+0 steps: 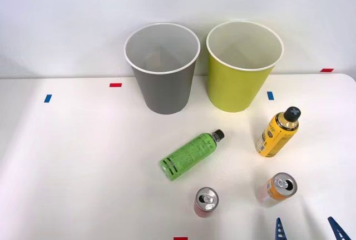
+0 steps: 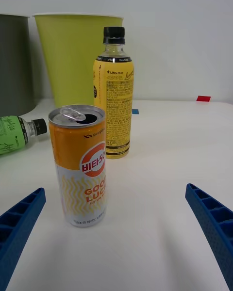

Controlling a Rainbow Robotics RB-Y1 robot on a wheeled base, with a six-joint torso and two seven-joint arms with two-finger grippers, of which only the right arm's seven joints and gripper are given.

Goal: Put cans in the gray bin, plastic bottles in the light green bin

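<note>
An orange can stands upright on the white table, just ahead of my right gripper, which is open with the can toward one blue finger. A red-pink can stands upright to its left. The yellow-orange bottle stands upright behind the orange can. The green bottle lies on its side mid-table. At the back stand the gray bin and, to its right, the light green bin, both with nothing showing inside.
Red tape marks and blue tape marks dot the table. Another blue mark lies beside the light green bin. A white wall rises behind the table.
</note>
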